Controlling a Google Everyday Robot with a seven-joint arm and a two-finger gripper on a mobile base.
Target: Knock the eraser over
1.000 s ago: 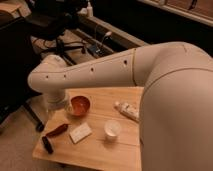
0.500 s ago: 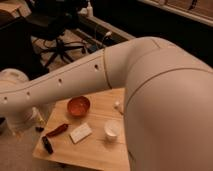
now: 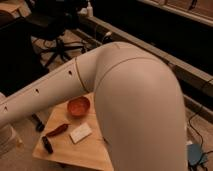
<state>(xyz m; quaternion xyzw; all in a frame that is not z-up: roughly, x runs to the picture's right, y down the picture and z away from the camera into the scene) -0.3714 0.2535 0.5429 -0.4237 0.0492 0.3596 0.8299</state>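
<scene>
Wooden table [image 3: 65, 152] at lower left carries one orange bowl [image 3: 79, 106], one red chili [image 3: 57, 130], one white block [image 3: 80, 133] and one black eraser [image 3: 47, 144], which sits by the table's left corner, just below the chili. One big white arm [image 3: 125, 100] crosses the frame; its gripper is only partly in view at the left edge, so I cannot tell its state.

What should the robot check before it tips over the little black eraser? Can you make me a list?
1. Eraser in sight, near the left corner of the table: ok.
2. Gripper in sight: only partly. The arm runs off the left edge, so the gripper is partly out of view.
3. Eraser apart from the red chili: ok, a small gap shows.
4. Eraser standing upright: cannot tell.
5. Orange bowl and white block farther from the eraser than the chili: ok.
</scene>
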